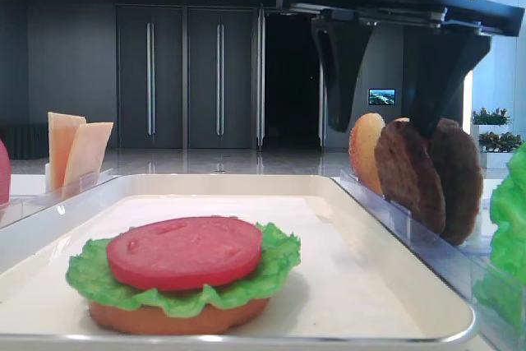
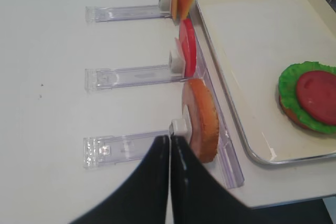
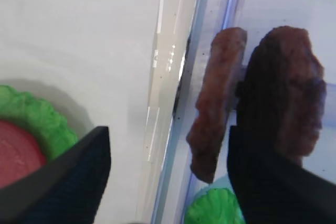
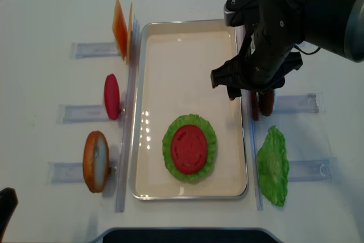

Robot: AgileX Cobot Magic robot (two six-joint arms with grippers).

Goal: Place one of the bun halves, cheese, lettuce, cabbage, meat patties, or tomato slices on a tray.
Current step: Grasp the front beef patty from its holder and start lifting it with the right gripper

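Observation:
Two dark-brown meat patties (image 3: 218,103) stand on edge in a clear rack right of the cream tray (image 4: 153,112). My right gripper (image 3: 168,150) is open and hangs over them. One finger (image 3: 68,182) is on the tray side and the other (image 3: 273,182) stands between the two patties, so the nearer patty (image 1: 411,174) is between the jaws, not pinched. On the tray lies a bun half (image 1: 177,316) with lettuce (image 1: 271,273) and a tomato slice (image 1: 185,251) on top. My left gripper (image 2: 169,140) is shut and empty, beside another bun half (image 2: 202,119).
Left of the tray, clear racks hold cheese (image 4: 122,27), a tomato slice (image 4: 112,96) and a bun half (image 4: 95,160). On the right, a bun half (image 1: 366,154) stands just behind the patties, and a lettuce leaf (image 4: 273,166) stands on edge in front of them.

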